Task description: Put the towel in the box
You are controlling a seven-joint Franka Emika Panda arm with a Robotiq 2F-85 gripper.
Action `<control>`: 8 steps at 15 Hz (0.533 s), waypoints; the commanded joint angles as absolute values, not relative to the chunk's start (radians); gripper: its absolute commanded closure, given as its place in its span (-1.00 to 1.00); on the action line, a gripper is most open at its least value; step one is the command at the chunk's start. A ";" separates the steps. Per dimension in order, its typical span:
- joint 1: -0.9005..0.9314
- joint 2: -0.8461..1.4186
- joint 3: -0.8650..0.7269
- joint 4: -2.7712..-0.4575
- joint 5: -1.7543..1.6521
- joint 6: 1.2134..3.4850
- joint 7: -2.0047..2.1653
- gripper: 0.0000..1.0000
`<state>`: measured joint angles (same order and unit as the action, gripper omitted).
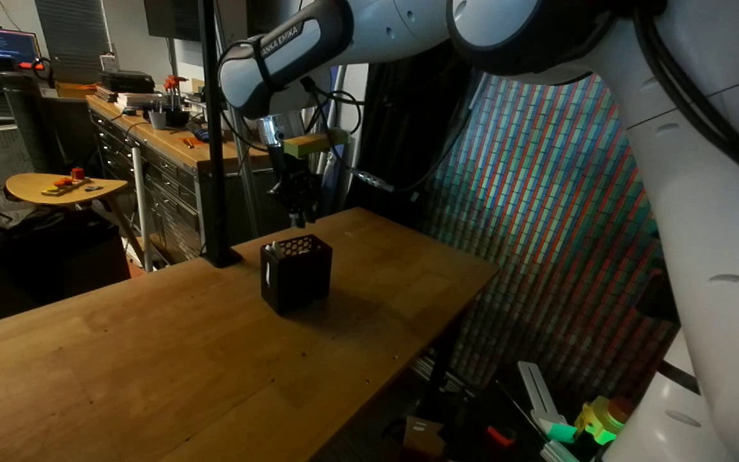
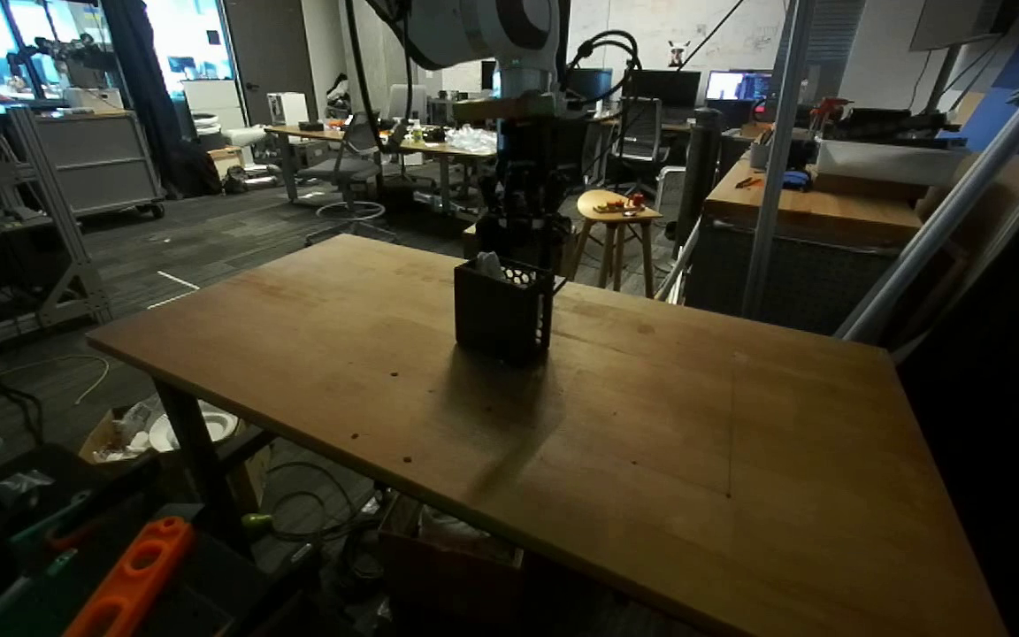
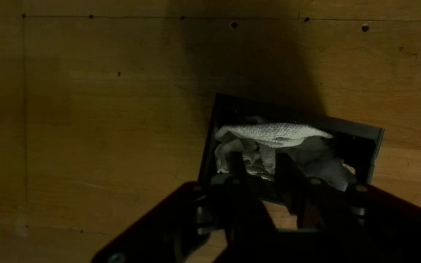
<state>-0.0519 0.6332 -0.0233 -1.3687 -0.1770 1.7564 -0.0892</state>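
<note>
Tabletop [image 3: 115, 120] fills the left of the wrist view and carries the box [image 3: 342, 125], which stands right of centre there and upright in both exterior views. Inside it, from the left wall rightward, lies the towel [image 3: 272, 134], crumpled, one pale fold uppermost; the fold's long axis runs side to side, roughly parallel with the box's upper wall in that view. Next comes the hand [image 3: 260, 160]: fingertips [image 3: 287, 171] apart, towel visible through the gap, nothing seen clamped. Governing relation: the towel lies beneath the hand and within the walls, its pale fold just beyond the fingertips toward the top of the wrist view, the fingertips spread along the fold's length, not across it. In an exterior view the fingertips [image 1: 297, 222] show higher than the rim, apart from it. Rightmost, greyer cloth [image 3: 325, 171] reaches toward the box's right end; whether it is the same towel cannot be told. Assessment: placement appears complete, so a straight lift is likely called for, without catching the fold
</note>
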 commanded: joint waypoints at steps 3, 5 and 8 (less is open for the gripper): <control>-0.015 0.581 -0.033 -1.343 -0.234 1.718 -0.098 1.00; -0.005 0.595 -0.026 -1.314 -0.226 1.720 -0.090 1.00; 0.015 0.623 -0.019 -1.268 -0.211 1.715 -0.069 1.00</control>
